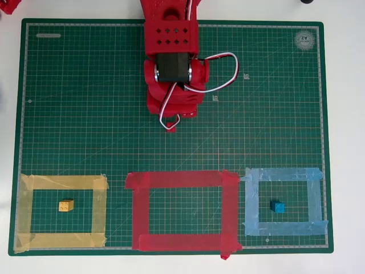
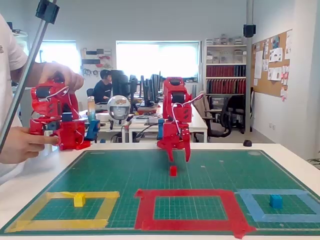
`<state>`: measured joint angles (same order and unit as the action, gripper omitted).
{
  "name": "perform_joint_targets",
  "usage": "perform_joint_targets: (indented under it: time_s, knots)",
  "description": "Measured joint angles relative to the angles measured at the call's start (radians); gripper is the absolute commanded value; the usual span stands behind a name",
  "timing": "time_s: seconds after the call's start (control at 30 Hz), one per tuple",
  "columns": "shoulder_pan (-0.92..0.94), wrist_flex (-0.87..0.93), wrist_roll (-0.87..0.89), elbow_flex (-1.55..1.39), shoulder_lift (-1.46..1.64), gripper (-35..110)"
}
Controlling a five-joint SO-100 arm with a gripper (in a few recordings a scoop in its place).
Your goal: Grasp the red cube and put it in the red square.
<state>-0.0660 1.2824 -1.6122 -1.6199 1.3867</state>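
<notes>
Currently the red two-finger end effector (image 2: pixel 173 156) hangs just above the tiny solid red cube (image 2: pixel 173 170), its jaws parted and holding nothing. Judged from this, the step is the grasp: lower while moving forward, centre the fingers on either side of the cube, then close before lifting. The cube sits on the green cutting mat (image 2: pixel 125 170) on the worktop, apart from the empty rectangular red tape square (image 2: pixel 145 207) nearer the camera. It looks small, matte and sharp-edged.
</notes>
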Motion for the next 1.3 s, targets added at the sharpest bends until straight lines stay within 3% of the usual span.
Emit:
perform_joint_targets:
  time_s: [1.3]
  knots:
    - [0.055,0.015,0.0,0.17,-0.124,23]
